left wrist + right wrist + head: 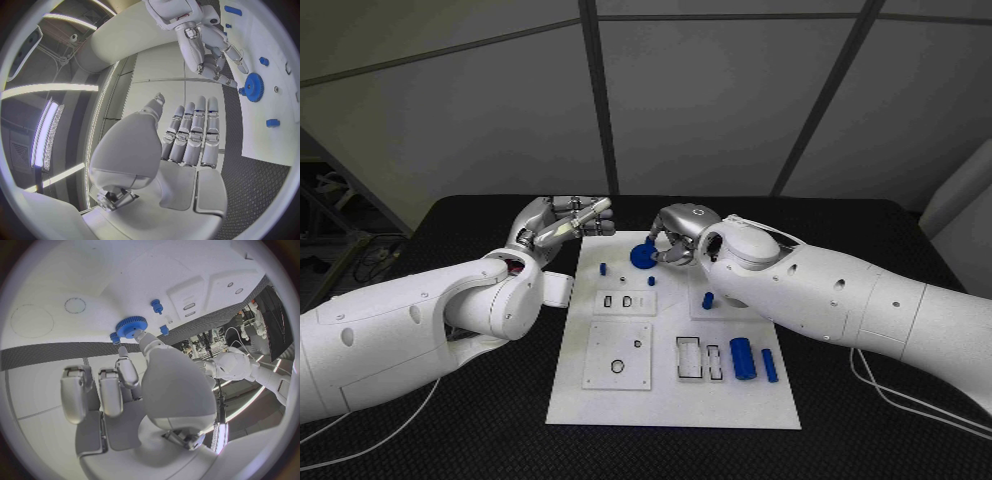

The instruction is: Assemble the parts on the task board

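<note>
The white task board lies in the middle of the black table. A blue gear sits at its far end, and my right hand bends down over it. The thumb meets the blue gear at its rim, one finger is at the small blue part beside it, and the other fingers are curled in. From the left wrist, the right hand reaches down to the blue gear. My left hand is raised by the board's far left corner. Its fingers are straight, with nothing in them.
Small blue pegs stand on the board's far half. Two blue cylinders lie at its near right beside rectangular slots. A ring-shaped recess is at near left.
</note>
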Motion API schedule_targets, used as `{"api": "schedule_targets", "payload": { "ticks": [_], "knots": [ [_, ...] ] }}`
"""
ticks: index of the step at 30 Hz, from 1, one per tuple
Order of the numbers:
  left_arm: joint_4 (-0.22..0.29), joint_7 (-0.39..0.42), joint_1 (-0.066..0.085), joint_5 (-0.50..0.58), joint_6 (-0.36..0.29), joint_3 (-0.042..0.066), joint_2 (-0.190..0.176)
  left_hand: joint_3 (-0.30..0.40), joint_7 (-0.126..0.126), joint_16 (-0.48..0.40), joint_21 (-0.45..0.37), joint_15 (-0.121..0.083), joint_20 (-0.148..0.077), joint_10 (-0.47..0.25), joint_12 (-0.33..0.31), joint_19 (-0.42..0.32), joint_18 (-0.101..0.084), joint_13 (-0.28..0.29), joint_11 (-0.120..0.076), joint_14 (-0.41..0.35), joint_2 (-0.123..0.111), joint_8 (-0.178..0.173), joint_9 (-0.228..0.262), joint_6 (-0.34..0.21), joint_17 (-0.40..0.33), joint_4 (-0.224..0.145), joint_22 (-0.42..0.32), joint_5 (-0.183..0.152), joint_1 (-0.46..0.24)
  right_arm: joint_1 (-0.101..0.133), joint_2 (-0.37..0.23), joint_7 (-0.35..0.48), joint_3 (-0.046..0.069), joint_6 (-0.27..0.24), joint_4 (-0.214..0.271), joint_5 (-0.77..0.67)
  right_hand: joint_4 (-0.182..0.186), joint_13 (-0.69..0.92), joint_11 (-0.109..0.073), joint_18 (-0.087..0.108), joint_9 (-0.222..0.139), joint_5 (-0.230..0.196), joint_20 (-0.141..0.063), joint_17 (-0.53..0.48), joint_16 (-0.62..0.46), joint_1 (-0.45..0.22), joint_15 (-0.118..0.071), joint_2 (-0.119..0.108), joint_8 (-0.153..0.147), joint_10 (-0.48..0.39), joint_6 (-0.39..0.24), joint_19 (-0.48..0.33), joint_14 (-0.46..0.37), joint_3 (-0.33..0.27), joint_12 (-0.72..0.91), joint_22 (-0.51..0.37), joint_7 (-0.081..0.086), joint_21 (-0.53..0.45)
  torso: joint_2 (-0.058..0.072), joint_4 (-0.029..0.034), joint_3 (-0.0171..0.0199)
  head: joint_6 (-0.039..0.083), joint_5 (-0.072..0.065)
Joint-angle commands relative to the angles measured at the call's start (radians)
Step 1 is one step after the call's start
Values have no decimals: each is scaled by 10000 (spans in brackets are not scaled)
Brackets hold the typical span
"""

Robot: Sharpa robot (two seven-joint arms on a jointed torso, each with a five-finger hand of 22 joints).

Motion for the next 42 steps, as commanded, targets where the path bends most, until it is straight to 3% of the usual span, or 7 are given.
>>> {"api": "schedule_targets", "payload": {
  "ticks": [1, 9, 15, 24, 31, 35, 42],
  "knots": [
    [3, 20, 18, -83, 123, 8, 12, 7, 40, -37, -67, 6, 7, -44, -59, -80, -176, -10, 3, -96, 76, -61, -9, 5, 9, -62, -9, -53, 13, 17, -28, 139, 2, -292, 35, 100, 63, 15, 32, -61, -12, -37, 100, 1886, 23, -106, 64, 13, -32, 37, -86, 494, 903, -10, 31, 1961, -16, -2, 2, 12, -4, 0, -12],
    [22, 33, 18, -83, 132, 8, -38, 8, 41, -42, -68, 8, 8, -46, -59, -83, -176, -10, 4, -99, 76, -62, -9, 3, 11, -66, -10, -53, 14, 17, -429, 490, 2, -625, 365, 876, 112, 50, 10, -40, -15, 10, 102, 1812, -7, -148, 54, 95, -69, 64, -114, 425, 885, 3, 62, 1878, -49, -42, -13, -20, -4, 27, 18],
    [18, 41, 18, -83, 183, 8, -95, 17, 30, -78, -76, 8, 14, 43, -17, -111, -176, 7, -16, -117, 102, -35, 3, 70, 23, -86, -17, -53, 4, 20, -1538, 1467, 9, -1143, 1130, 2394, -35, -48, -59, 21, 10, 347, 50, 1606, -101, 148, -10, 427, -86, -32, 94, 225, 833, 351, -48, 1640, -102, -163, -36, -30, -7, 89, 8],
    [-54, -12, 16, -233, 436, 6, -163, 140, -83, -33, -51, -137, -44, 714, 131, -143, -155, 46, -190, 227, 185, 67, 21, 489, 174, -146, -22, -54, -27, 31, -3712, 3259, 15, -835, 2195, 4914, -263, -131, -158, 70, 44, 83, -28, 1426, -195, 290, -96, 240, -58, -76, 475, 59, 788, 427, -148, 1444, -216, -272, -141, -231, 19, 161, 46],
    [-149, -29, 9, -343, 666, 3, -107, 203, -124, -2, 2, -199, -85, 897, 120, -71, -147, 38, -245, 392, 180, 75, 16, 622, 232, -148, -5, -57, -47, 30, -4335, 3780, 12, -623, 1817, 5497, -398, -278, -125, 74, -34, 169, -42, 1418, -211, 346, -87, 24, -251, -193, 241, 36, 788, 282, -307, 1416, -172, -297, -147, -284, 74, 192, -46],
    [-198, -17, -4, -357, 719, 2, -56, 217, -125, -5, 29, -203, -101, 853, 54, -30, -149, 14, -234, 437, 151, 25, -2, 579, 250, -155, 4, -57, -57, 27, -4329, 3881, 10, -461, 1434, 5558, -488, -369, -91, 84, -95, 175, -23, 1424, -214, 437, -60, -14, -287, -282, 6, 1, 790, 229, -408, 1374, -135, -324, -121, -231, 70, 193, -163],
    [-261, 0, -31, -364, 738, 1, 3, 228, -113, -56, 30, -180, -103, 806, -3, -30, -158, -3, -215, 398, 132, -15, -11, 540, 248, -160, 1, -57, -72, 20, -4142, 3879, 8, -163, 829, 5264, -561, -456, -58, 102, -165, 172, 5, 1451, -207, 490, -29, -64, -292, -379, -288, -58, 797, 125, -504, 1302, -103, -368, -121, -209, 46, 143, -194]
  ]
}}
